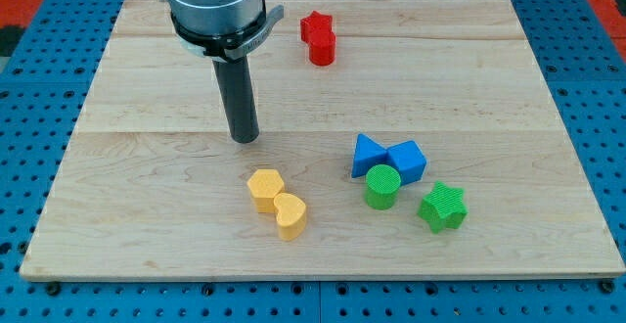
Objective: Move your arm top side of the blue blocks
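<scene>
Two blue blocks sit right of the board's middle: a blue triangle (368,155) and a blue cube (408,160), touching each other. My tip (245,137) stands on the board to their left and slightly higher in the view, about a hundred pixels from the triangle. It touches no block.
A green cylinder (381,186) lies just below the blue blocks, a green star (442,207) to its right. A yellow hexagon (265,189) and yellow heart (290,214) sit below my tip. A red star (315,26) and red cylinder (322,47) lie at the top. The wooden board (147,206) ends at blue pegboard.
</scene>
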